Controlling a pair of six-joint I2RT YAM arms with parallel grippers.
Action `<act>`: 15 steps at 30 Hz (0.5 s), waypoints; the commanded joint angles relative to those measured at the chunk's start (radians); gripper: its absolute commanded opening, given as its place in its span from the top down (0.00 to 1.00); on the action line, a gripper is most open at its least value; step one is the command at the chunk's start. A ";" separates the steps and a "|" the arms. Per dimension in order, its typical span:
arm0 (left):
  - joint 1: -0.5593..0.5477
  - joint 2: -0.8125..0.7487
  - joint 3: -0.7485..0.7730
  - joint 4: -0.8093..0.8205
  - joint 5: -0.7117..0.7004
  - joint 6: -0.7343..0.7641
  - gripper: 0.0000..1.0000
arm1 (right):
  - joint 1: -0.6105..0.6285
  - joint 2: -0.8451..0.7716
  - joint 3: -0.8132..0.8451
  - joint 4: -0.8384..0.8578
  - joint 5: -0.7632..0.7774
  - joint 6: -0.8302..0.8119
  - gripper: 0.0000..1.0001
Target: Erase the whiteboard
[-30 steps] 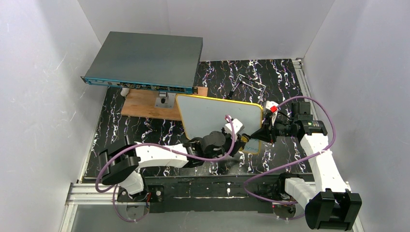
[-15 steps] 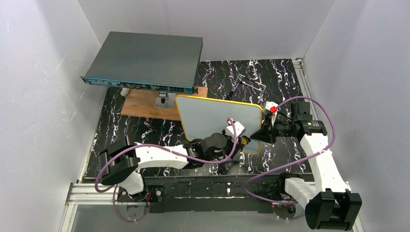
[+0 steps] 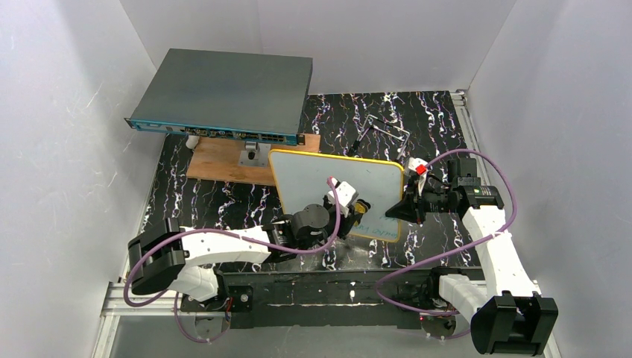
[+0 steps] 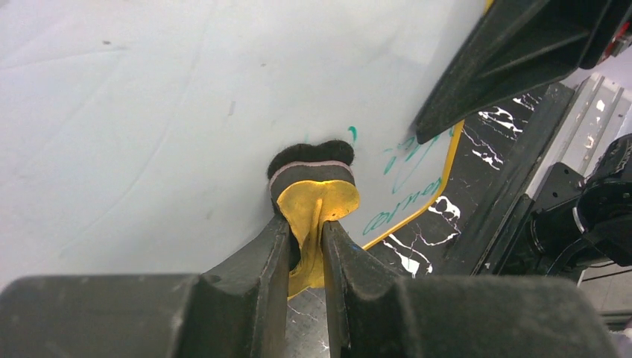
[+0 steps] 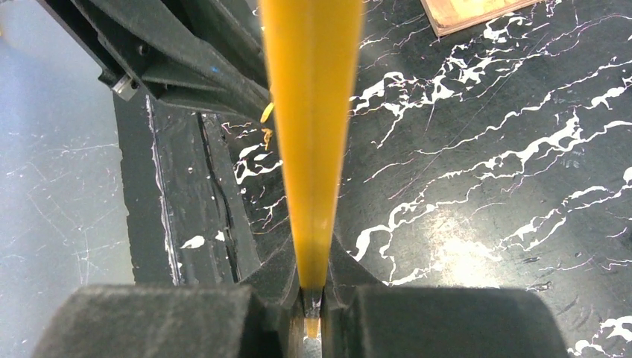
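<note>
Just on the near side of the wooden board [image 3: 223,160], the whiteboard [image 3: 317,179] is being held up at a tilt, its far edge reaching that board's right end. The right gripper [image 5: 311,277] is clamping its jaws on the yellow frame, on the side away from the wooden board, and steadying it. The left gripper [image 4: 305,233] is pinching a yellow eraser [image 4: 313,183], jaws closed on it, and pressing the dark felt against the white face. Green writing [image 4: 399,205] is showing only at the corner farthest from the wooden board. The wiping is probably nearing its end. To finish cleanly, the felt should be staying flat and pressing evenly while sweeping toward that far corner in overlapping passes, stopping short of the right fingers, while the right grip is holding firm.
</note>
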 commanded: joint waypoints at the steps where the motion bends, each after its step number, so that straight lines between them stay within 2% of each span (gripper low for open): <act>1: 0.022 -0.063 -0.026 0.044 -0.012 -0.038 1.00 | 0.014 -0.002 -0.009 -0.085 0.083 -0.006 0.99; 9: 0.024 -0.050 -0.057 0.075 0.011 -0.111 1.00 | 0.014 -0.001 -0.009 -0.086 0.082 -0.006 0.99; 15: 0.006 0.048 0.041 0.067 0.054 -0.078 1.00 | 0.014 0.001 -0.011 -0.085 0.083 -0.005 0.99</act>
